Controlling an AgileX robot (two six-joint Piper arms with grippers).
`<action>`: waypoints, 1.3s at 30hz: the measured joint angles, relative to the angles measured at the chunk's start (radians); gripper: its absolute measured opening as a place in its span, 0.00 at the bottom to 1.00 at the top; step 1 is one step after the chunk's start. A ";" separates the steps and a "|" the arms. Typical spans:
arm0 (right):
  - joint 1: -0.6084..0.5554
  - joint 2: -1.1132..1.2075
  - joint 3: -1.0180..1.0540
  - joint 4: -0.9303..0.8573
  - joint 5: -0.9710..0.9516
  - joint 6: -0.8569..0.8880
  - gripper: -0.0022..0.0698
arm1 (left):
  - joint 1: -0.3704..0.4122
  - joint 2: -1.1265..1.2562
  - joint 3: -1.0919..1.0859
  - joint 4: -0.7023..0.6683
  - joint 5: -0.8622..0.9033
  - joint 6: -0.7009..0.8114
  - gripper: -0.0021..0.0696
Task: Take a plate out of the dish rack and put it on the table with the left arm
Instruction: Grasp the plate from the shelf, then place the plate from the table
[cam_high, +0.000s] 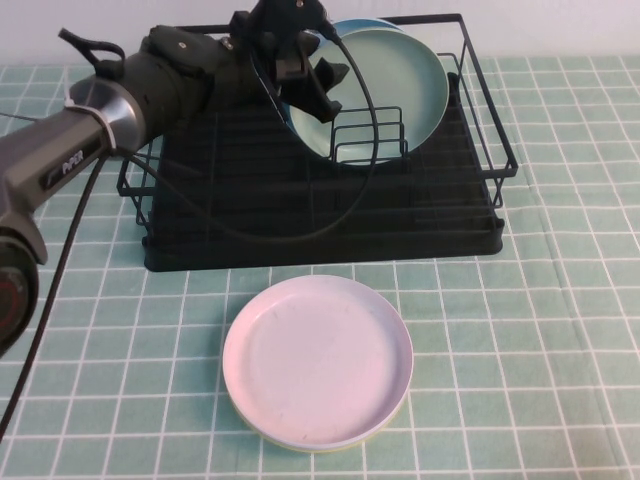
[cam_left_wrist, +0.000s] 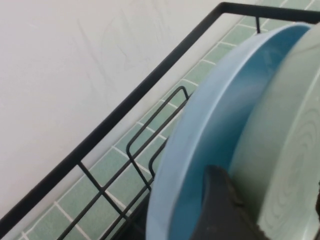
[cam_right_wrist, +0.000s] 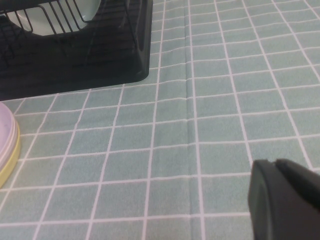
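The pale mint-green plate (cam_high: 385, 95) stands on edge in the black wire dish rack (cam_high: 300, 220), with a sky-blue plate (cam_high: 360, 24) right behind it. My left gripper (cam_high: 318, 80) is at the plates' left rim, inside the rack. In the left wrist view, one finger (cam_left_wrist: 220, 210) sits between the blue plate (cam_left_wrist: 220, 125) and the mint plate (cam_left_wrist: 285, 150). The other finger shows at the frame's edge on the mint plate's front side. The jaws stand open astride its rim. My right gripper (cam_right_wrist: 274, 164) is shut and empty, low over the table (cam_right_wrist: 210, 100).
A white-pink plate (cam_high: 318, 358) lies flat on the green grid cloth (cam_high: 540, 330) in front of the rack, and its edge shows in the right wrist view (cam_right_wrist: 6, 145). The rack's top rail (cam_left_wrist: 125, 105) and upright dividers (cam_high: 365, 140) surround the plates. A white wall stands behind.
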 joint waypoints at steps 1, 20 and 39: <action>0.000 0.000 0.000 0.000 0.000 0.000 0.00 | 0.000 0.004 0.000 -0.030 -0.010 0.022 0.51; 0.000 0.000 0.000 0.000 0.000 0.000 0.00 | 0.000 0.035 -0.009 -0.181 -0.088 0.146 0.07; 0.000 0.000 0.000 0.000 0.000 0.000 0.00 | -0.001 -0.292 -0.028 -0.053 0.030 -0.015 0.06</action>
